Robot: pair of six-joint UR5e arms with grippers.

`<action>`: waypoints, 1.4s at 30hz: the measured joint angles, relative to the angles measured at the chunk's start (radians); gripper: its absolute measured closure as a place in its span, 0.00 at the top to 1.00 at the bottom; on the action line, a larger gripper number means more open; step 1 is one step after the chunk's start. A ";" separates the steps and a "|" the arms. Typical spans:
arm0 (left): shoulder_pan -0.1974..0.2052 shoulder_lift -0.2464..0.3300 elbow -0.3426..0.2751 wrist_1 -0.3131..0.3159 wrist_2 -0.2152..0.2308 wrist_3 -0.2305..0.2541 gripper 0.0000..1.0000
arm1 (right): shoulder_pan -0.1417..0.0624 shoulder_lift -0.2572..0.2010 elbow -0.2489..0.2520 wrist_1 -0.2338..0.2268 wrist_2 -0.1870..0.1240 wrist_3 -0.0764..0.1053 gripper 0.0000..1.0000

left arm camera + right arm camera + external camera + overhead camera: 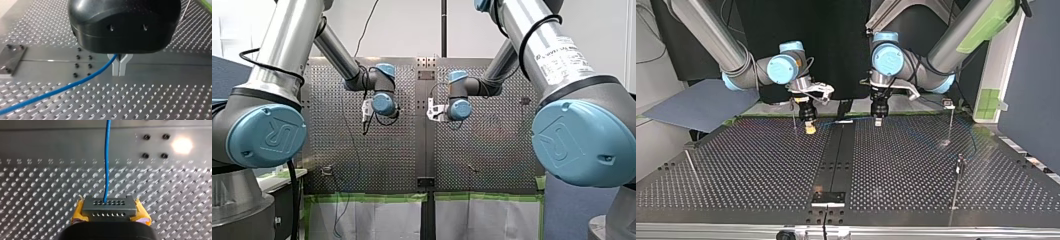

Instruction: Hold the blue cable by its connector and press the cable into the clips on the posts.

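Note:
The blue cable (107, 165) leaves a grey connector (109, 206) with rows of small holes. My right gripper (110, 216) is shut on that connector with its yellow pads, well above the perforated table (761, 165). In the top view my right gripper (809, 129) is left of the centre strip and my left gripper (878, 121) is right of it. My left gripper (119, 73) has its pale fingers shut on the blue cable (75, 83), which runs out of them sideways over the table. Thin posts (951, 125) with clips stand apart from both grippers.
A dark centre strip (836, 155) with bolt heads splits the table. Another thin post (959, 172) stands at the top view's right, one (691, 167) at its left, and one (794, 116) beside my right gripper. A grey-blue board (696, 105) lies off the table's far left.

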 joint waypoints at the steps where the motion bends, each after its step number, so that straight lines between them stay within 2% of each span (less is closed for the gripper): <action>1: -0.005 -0.008 -0.001 0.007 0.001 -0.001 0.00 | -0.002 0.000 0.011 -0.011 0.002 0.000 0.00; 6: -0.031 -0.055 -0.002 0.052 0.004 -0.019 0.00 | -0.007 0.001 0.058 -0.057 0.008 -0.001 0.00; 12: -0.058 -0.107 -0.002 0.095 0.006 -0.046 0.00 | -0.008 0.004 0.108 -0.108 0.033 0.002 0.00; 22: -0.103 -0.127 -0.003 0.116 -0.009 -0.071 0.00 | -0.009 0.008 0.206 -0.166 0.091 0.004 0.00; 27: -0.123 -0.167 -0.002 0.146 -0.011 -0.073 0.00 | -0.011 0.012 0.256 -0.213 0.104 0.008 0.00; 31: -0.132 -0.202 -0.002 0.178 -0.009 -0.077 0.00 | -0.024 0.022 0.301 -0.243 0.108 0.009 0.00; 36: -0.141 -0.247 0.007 0.211 -0.010 -0.088 0.00 | -0.040 0.056 0.348 -0.276 0.109 0.012 0.00; 42: -0.149 -0.301 0.019 0.226 -0.012 -0.090 0.00 | -0.065 0.113 0.400 -0.332 0.108 0.030 0.00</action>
